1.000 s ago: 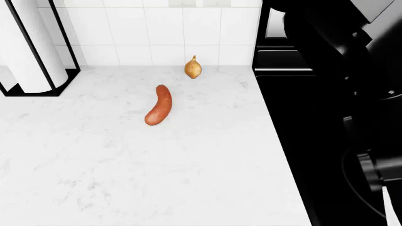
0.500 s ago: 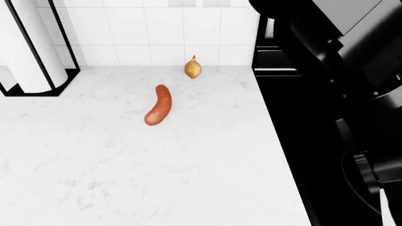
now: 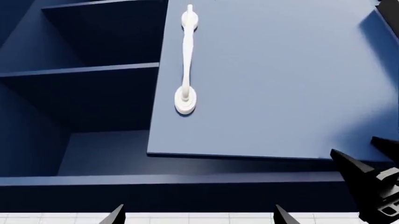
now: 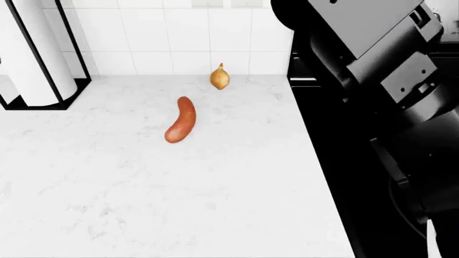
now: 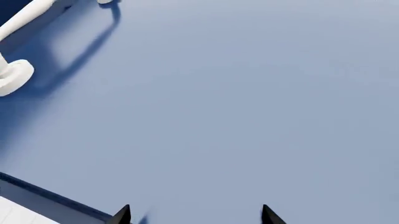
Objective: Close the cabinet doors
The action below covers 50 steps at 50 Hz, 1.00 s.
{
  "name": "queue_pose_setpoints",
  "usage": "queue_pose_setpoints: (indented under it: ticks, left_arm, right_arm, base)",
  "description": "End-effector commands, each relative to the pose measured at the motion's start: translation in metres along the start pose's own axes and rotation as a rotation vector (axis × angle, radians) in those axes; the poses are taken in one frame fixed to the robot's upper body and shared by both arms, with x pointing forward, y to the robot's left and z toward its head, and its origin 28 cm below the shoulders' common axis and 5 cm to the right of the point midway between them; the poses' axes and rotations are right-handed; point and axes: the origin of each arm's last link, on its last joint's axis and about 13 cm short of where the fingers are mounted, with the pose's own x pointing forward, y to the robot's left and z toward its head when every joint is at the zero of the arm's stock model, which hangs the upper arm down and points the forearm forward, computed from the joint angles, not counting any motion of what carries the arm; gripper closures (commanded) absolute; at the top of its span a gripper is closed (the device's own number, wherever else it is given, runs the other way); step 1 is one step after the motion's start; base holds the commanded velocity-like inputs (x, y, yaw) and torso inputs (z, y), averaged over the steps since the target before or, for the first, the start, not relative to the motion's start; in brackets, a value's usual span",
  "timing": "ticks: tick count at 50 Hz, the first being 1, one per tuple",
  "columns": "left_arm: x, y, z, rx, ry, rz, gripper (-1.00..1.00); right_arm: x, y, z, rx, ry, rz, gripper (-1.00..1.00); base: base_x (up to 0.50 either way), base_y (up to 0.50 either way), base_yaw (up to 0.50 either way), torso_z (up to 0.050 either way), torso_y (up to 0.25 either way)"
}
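Note:
In the left wrist view a dark blue wall cabinet fills the picture. One cabinet door (image 3: 274, 79) with a white handle (image 3: 186, 60) stands out a little in front of the frame. Beside it the compartment lies open, showing its shelves (image 3: 81, 72); the door of that side is out of view. My left gripper (image 3: 198, 217) is open, well below the cabinet, with nothing between its fingertips. My right gripper (image 5: 194, 215) is open too, very close to a blue door face (image 5: 237, 93) with a white handle (image 5: 25, 28) off to one side. The right gripper's dark body (image 3: 374, 186) shows by the door's lower corner.
On the white marble counter (image 4: 143, 188) lie a sausage and an onion (image 4: 219, 78). A paper towel holder (image 4: 36, 54) stands at the back left. A black appliance (image 4: 337, 161) borders the counter on the right, with my raised right arm (image 4: 373, 48) above it.
My right arm has swung further up and to the left in the head view, so more of its grey panels show. The things on the counter have not moved.

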Motion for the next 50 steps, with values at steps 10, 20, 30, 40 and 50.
queue_pose_setpoints:
  ticks: [10, 20, 30, 40, 50]
  left_arm:
    - [0.000, 0.000, -0.002, -0.001, 0.006, 0.000, -1.00]
    - [0.000, 0.001, -0.003, 0.002, 0.008, 0.003, -1.00]
    - [0.000, 0.001, -0.003, 0.001, 0.009, 0.003, -1.00]
    - [0.000, 0.001, -0.004, 0.001, 0.013, 0.004, -1.00]
    - [-0.001, 0.001, -0.004, 0.004, 0.012, 0.004, -1.00]
  right_arm:
    - [-0.091, 0.008, -0.106, -0.225, 1.294, 0.195, -1.00]
    - [-0.096, 0.004, -0.116, -0.265, 1.346, 0.199, -1.00]
    - [-0.100, 0.000, -0.121, -0.309, 1.393, 0.199, -1.00]
    - [-0.103, -0.004, -0.124, -0.316, 1.417, 0.182, -1.00]
    - [-0.062, -0.020, -0.063, -0.166, 1.014, 0.045, -1.00]
  base:
    - [0.00, 0.00, 0.00, 0.000, 0.000]
    - [0.00, 0.00, 0.00, 0.000, 0.000]
    - [0.00, 0.00, 0.00, 0.000, 0.000]
    - [0.00, 0.00, 0.00, 0.000, 0.000]
    - [0.00, 0.00, 0.00, 0.000, 0.000]
